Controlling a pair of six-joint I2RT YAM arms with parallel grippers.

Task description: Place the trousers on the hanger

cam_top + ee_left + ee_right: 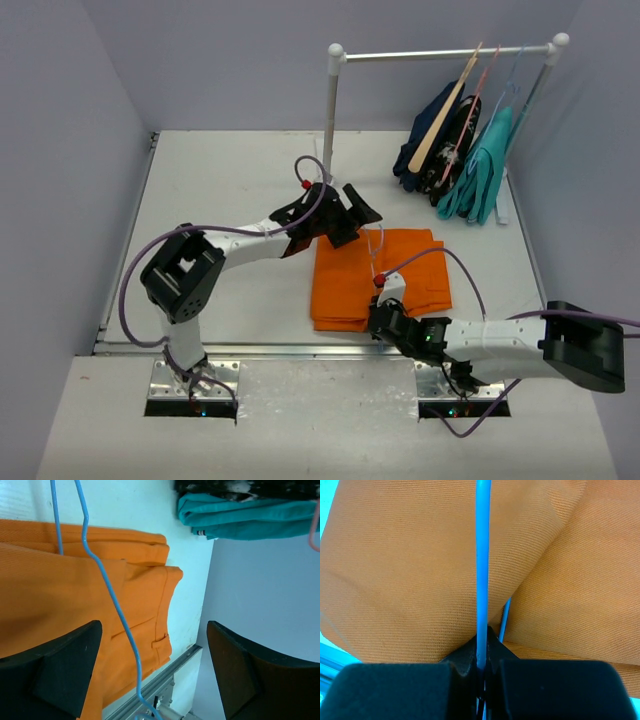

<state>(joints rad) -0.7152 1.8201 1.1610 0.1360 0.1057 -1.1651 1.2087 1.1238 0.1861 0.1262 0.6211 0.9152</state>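
Note:
The orange trousers (410, 270) lie folded flat on the white table; they also show in the left wrist view (45, 590) and fill the right wrist view (405, 565). My right gripper (385, 312) (482, 655) is shut on the thin pale blue wire of the hanger (482, 555) at the trousers' near edge. The hanger (112, 600) stands up over the cloth, and in the top view it is only a faint line (371, 252). My left gripper (365, 228) (155, 675) is open above the trousers' far left corner, with the wire passing between its jaws untouched.
A white rack (335, 110) stands at the back right, holding a navy garment (425, 140), a teal garment (485, 165) (240, 517), a tan wooden hanger (445, 110) and a pink hanger (478, 95) (314, 535). A metal rail (160, 685) runs along the table's near edge.

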